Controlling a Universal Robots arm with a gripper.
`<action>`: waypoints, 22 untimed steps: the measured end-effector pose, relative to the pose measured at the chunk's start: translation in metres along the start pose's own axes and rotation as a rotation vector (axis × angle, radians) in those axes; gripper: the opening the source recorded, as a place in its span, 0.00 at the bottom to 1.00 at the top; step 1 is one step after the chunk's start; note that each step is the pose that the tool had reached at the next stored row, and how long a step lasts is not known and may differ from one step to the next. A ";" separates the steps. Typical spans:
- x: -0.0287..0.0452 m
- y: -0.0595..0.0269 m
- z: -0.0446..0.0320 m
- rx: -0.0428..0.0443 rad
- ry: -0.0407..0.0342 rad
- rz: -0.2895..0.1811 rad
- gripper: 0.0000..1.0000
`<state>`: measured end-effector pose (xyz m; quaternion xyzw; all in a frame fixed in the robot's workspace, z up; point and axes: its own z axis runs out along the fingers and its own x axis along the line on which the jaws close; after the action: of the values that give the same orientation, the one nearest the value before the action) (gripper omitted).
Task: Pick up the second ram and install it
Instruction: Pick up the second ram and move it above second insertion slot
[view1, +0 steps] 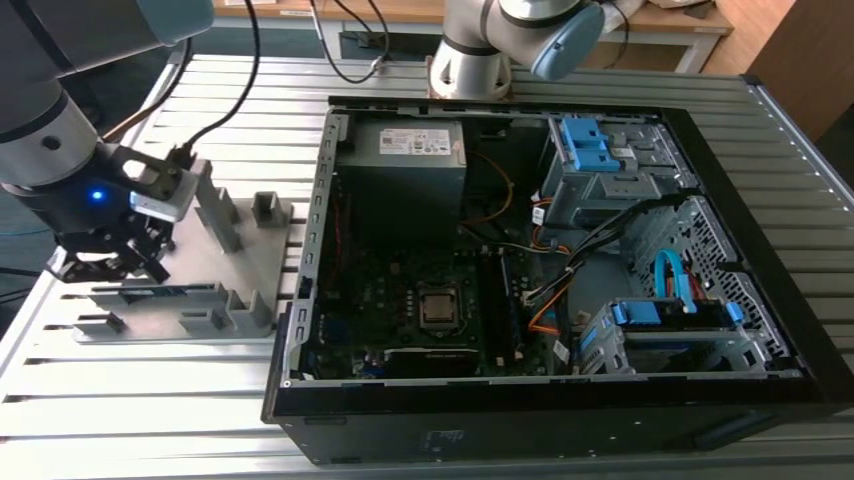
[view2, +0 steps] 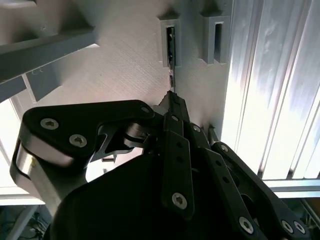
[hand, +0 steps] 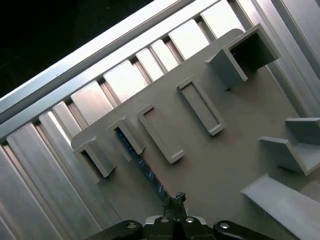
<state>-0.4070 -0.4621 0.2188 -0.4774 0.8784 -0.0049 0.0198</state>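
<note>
A: What lies nearest on the counter (view1: 134, 400)?

B: The open computer case (view1: 534, 388), flat on its side. It takes up the middle and the exterior view's right, and its black rim reaches the near edge. Just beside its wall, on the exterior view's left, is a grey holder plate (view1: 247, 275) with slotted blocks.

A: Where is the second ram (view1: 154, 291)?

B: On that plate, toward its near side. It stands on its long edge, with its ends in slotted blocks. In the first wrist view it is a thin blue-green strip (hand: 142, 165) running from one block straight to the pincer (hand: 175, 199).

A: How does the pincer stand?

B: It hangs over the ram's middle. In the second wrist view the black fingers (view2: 175, 150) converge, and their tips are drawn together over the ram's upper edge. But it is shut without holding the ram, which sits in its slot (view2: 171, 37).

A: What is farther back?

B: On the plate there are two taller blocks (view1: 220, 215). Inside the case the processor socket (view1: 438, 308) is nearer and the power supply (view1: 400, 160) is beyond it. Blue drive brackets (view1: 587, 140) are at the far right. Past the case, a pale grey robot base (view1: 467, 60) stands on the counter, with black cables (view1: 350, 55) beside it.
</note>
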 end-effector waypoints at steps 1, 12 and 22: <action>0.0000 0.0000 0.0000 -0.0003 -0.0003 -0.010 0.10; 0.0000 0.0000 0.0000 -0.0035 -0.0032 -0.116 0.10; 0.0000 0.0000 0.0000 -0.0062 -0.0057 -0.206 0.10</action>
<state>-0.4070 -0.4620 0.2188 -0.5652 0.8247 -0.0029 0.0202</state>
